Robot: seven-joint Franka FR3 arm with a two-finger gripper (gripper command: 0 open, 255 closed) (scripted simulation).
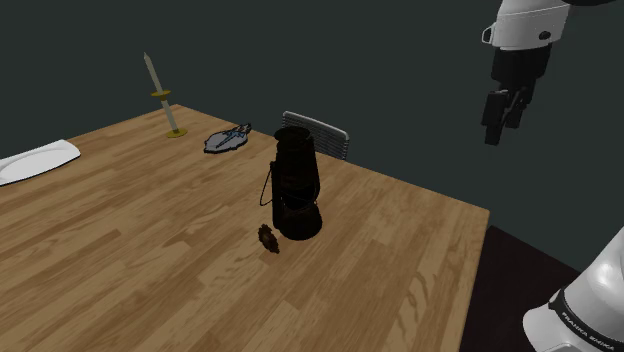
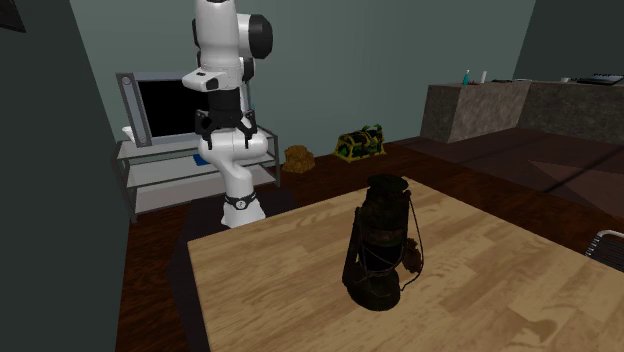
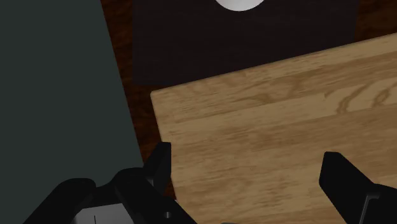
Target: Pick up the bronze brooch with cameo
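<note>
Gripper [image 3: 247, 159] jaws stand apart, well away from the lantern [image 1: 297, 185]. Brooch [image 1: 268, 238] lies just beside lantern base: likely light, rigid, slippery; pinch across its edges.

White robot arm [image 1: 525, 25] with dark joints is showing at upper right, wearing a black two-finger gripper [image 1: 498, 124]; small light lettering [image 1: 577, 322] is running along its lower-right segment.

surface: wooden table [image 1: 130, 260], light planks
middle: black lantern [image 1: 296, 185] standing upright, small brown brooch [image 1: 267, 238] lying just beside its base
far side: candlestick [image 1: 172, 118] with a pale candle, flat grey trinket [image 1: 227, 139] near it
shoulder view's left edge: white plate [image 1: 38, 161]
</note>
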